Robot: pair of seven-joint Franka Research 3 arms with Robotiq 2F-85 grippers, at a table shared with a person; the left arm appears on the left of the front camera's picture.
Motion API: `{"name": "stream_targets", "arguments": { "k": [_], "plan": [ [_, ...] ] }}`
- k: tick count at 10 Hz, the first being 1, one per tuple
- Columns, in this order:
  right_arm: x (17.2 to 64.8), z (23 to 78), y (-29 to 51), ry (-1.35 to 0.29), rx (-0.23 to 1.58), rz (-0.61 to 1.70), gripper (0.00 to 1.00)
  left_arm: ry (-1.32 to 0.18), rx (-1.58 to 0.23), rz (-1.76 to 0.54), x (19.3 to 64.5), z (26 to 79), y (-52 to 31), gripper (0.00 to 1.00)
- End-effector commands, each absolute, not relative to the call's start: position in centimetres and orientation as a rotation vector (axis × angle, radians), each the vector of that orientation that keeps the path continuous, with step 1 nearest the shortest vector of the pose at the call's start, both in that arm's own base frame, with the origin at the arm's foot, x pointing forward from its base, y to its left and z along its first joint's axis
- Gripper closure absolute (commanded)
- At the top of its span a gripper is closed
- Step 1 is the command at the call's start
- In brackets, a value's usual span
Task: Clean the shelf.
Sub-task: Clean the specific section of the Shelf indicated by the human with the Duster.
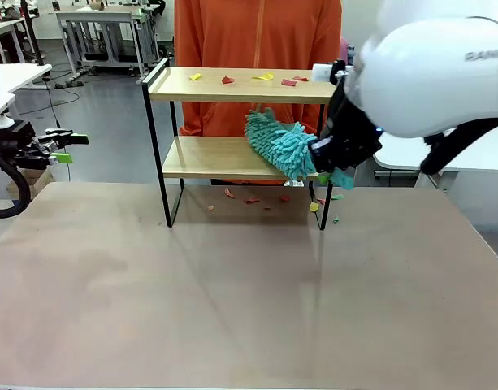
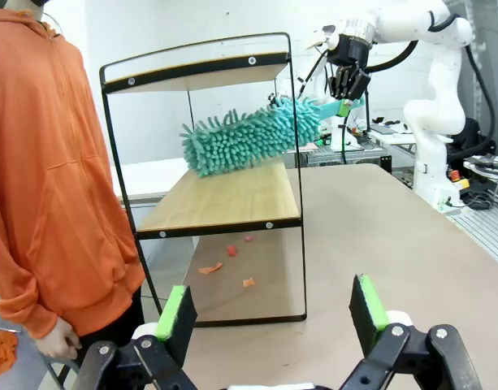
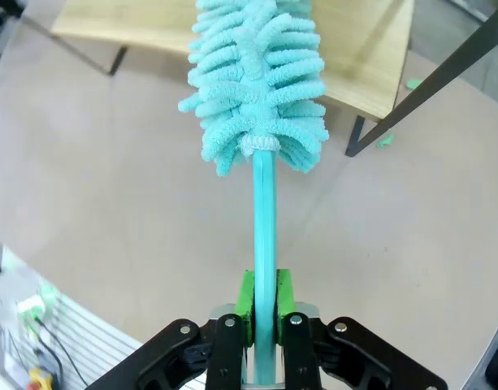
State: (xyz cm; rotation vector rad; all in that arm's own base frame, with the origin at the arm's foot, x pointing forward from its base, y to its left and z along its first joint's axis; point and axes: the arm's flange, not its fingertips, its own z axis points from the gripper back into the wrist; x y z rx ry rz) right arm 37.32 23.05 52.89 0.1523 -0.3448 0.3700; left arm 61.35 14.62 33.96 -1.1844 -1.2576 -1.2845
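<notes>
Right gripper [image 3: 263,296]: narrow, green pads clamped on the thin teal handle [image 3: 263,211] of a duster [image 3: 257,89]; fluffy teal head straight ahead of the fingertips.

Shelf [image 1: 232,85]: two wooden boards in a black frame, standing on the bench [image 1: 232,301], directly ahead of that gripper and reaching to both sides of it. Duster head between the two boards, over the lower board's end nearest the gripper; contact with the wood not clear.

Scraps [image 1: 265,77]: small red and yellow bits along the top board, above the right gripper's level. More red bits [image 1: 249,197] on the bench under the shelf, below and just beyond the gripper; a few green and yellow ones by the nearest frame leg.

Left gripper [image 2: 273,313]: wide open, nothing between the pads; well apart from the shelf, which stands ahead of it across bare bench.

Person [image 1: 257,32]: orange hoodie, standing behind the shelf, on the far side from both grippers.
</notes>
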Motion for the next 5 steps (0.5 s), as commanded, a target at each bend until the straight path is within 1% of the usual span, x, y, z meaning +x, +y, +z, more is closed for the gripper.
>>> {"name": "stream_targets", "arguments": {
  "k": [1, 3, 5],
  "plan": [
    [36.4, 53.6, 19.7, -0.284, 0.239, 0.557, 0.87, -1.252, -1.181, -1.292, 61.3, 34.2, 14.6, 0.00],
    [34.7, 54.6, 17.7, -0.215, 0.257, 0.750, 0.87, -1.252, -1.181, -1.292, 61.3, 34.2, 14.6, 0.00],
    [33.3, 55.1, 15.6, -0.101, 0.260, 0.869, 0.87, -1.252, -1.181, -1.292, 61.3, 34.2, 14.6, 0.00]
  ]
}}
